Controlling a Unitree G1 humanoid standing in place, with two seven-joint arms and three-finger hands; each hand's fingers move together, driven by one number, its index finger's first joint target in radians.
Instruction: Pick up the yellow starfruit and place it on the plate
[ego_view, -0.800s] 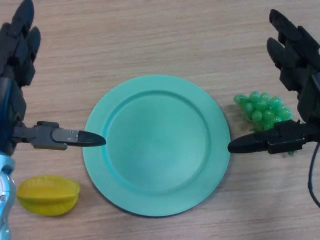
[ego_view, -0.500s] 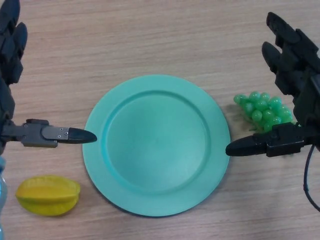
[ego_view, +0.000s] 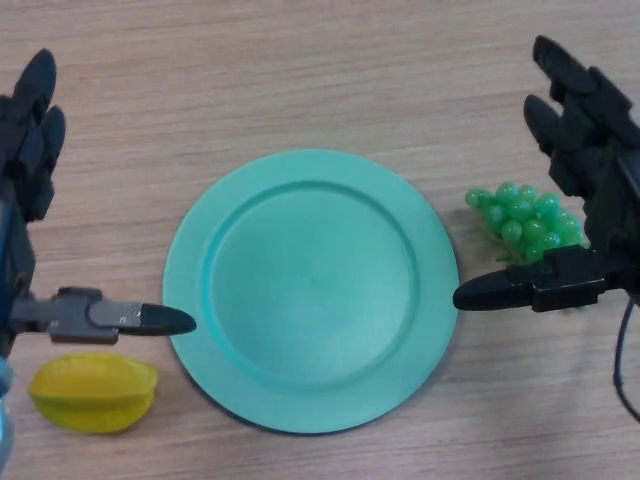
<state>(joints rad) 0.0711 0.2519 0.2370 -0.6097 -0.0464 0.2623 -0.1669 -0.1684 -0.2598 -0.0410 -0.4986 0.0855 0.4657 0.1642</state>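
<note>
While the wooden table (ego_view: 320, 70) fills the view, the teal plate (ego_view: 310, 290) lies at its centre, bare and ready to receive the fruit. Left hand (ego_view: 30, 180): spread, fingers straight and holding nothing, its thumb reaching toward the plate's left rim just above the fruit. Right hand (ego_view: 580, 170): likewise spread and empty, idle at the plate's right side, thumb tip close to the rim. Green grapes (ego_view: 525, 220): a cluster on the table, partly behind the right hand, not part of the task. Yellow starfruit (ego_view: 95, 393): on the table at the near left, just beside the plate's lower-left rim but apart from it, directly under the left thumb. Its long axis runs left to right across the view, ridges lying along that line. Step judged: approach, no grasp yet. The next move calls for lowering the left hand and closing across the short width.
</note>
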